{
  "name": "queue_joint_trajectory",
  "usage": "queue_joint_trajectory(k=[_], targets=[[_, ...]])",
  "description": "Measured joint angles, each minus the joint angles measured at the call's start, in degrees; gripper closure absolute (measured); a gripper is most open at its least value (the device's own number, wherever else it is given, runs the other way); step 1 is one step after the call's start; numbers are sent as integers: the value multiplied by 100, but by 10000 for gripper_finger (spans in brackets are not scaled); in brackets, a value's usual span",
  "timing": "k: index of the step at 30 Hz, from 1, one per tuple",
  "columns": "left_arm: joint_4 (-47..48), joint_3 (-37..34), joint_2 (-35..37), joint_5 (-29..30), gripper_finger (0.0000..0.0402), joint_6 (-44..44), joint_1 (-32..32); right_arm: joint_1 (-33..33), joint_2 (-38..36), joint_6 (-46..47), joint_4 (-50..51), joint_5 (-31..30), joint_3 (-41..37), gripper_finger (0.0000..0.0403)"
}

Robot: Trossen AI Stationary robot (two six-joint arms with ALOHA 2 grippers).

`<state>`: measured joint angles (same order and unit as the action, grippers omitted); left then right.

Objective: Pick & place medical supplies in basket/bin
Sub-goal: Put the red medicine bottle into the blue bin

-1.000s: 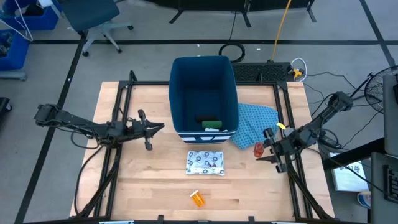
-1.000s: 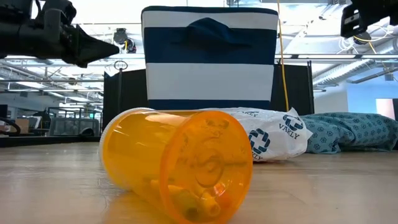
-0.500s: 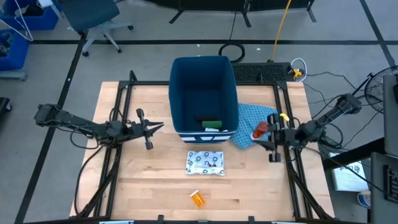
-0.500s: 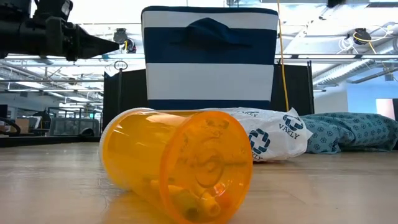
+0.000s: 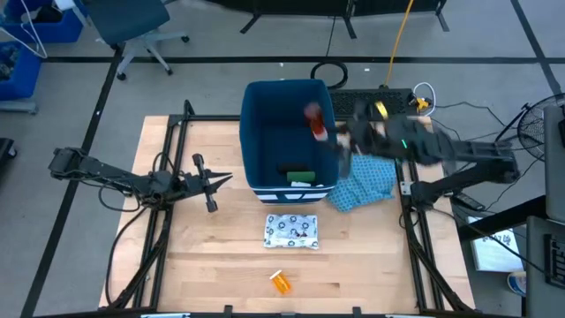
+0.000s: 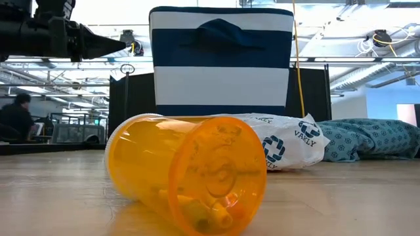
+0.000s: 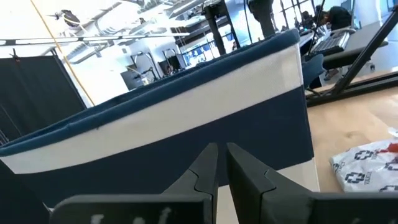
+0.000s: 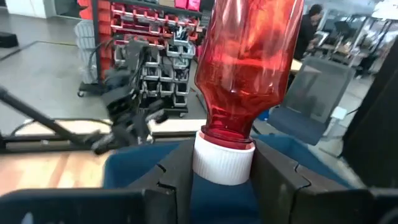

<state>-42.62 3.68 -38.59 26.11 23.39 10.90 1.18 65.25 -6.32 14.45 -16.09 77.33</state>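
My right gripper (image 5: 334, 134) hangs over the right rim of the dark-blue bin (image 5: 265, 132), shut on the red bottle (image 5: 313, 122). In the right wrist view the bottle (image 8: 252, 62) fills the picture above the bin's inside. A green block (image 5: 300, 176) and a black block (image 5: 287, 170) lie on the bin's floor. The white blue-patterned packet (image 5: 291, 230) lies flat on the table before the bin. The orange vial (image 5: 280, 282) lies on its side near the near edge. My left gripper (image 5: 227, 181) waits, shut, left of the bin. My right gripper pinches the red bottle by its white cap (image 8: 224, 158), one finger (image 8: 177, 165) on each side. The fingers reach level from the table's right. The bottle is lifted clear above the bin, its red body sticking out past the fingertips.
A blue patterned cloth (image 5: 366, 181) lies crumpled against the bin's right side. In the low view the vial (image 6: 187, 174) fills the foreground, with the packet (image 6: 289, 141) and the striped bin wall (image 6: 221, 78) behind. A black frame rail (image 5: 408, 212) runs along the table's right side.
My right gripper has risen from beside the cloth near the table's right edge and swung fast toward the far left, ending over the bin's right rim. The red bottle has gone with it, lifted clear of the table.
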Motion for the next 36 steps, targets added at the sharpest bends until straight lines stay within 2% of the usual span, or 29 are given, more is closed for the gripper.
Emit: queue_joint_trajectory(k=[4,9,11,15,18,21,25,29,36], targets=[[27,0,0,-2,366,-100,0,1086,978,70,795,1220,1628,281],[76,0,0,-3,366,-105,0,1803,2260,-215,1789,2177,3161,280],[90,0,-2,-4,366,-107,0,1925,2780,-553,2241,2401,3542,280],[90,0,-2,-14,366,-142,0,2106,3657,-1386,3170,2454,4090,280],[90,0,-2,-13,366,-142,0,2147,4076,-1995,3662,2287,4124,280],[93,0,0,-13,366,-142,0,2089,4491,-2179,3840,1906,4061,280],[157,0,0,-12,366,-182,0,2045,4815,-2202,3880,2048,3792,280],[347,0,0,-12,366,-277,0,1863,4870,-2304,3819,2066,3181,280],[369,-2,-2,-17,366,-447,0,1638,4881,-2310,3011,2061,1706,280]])
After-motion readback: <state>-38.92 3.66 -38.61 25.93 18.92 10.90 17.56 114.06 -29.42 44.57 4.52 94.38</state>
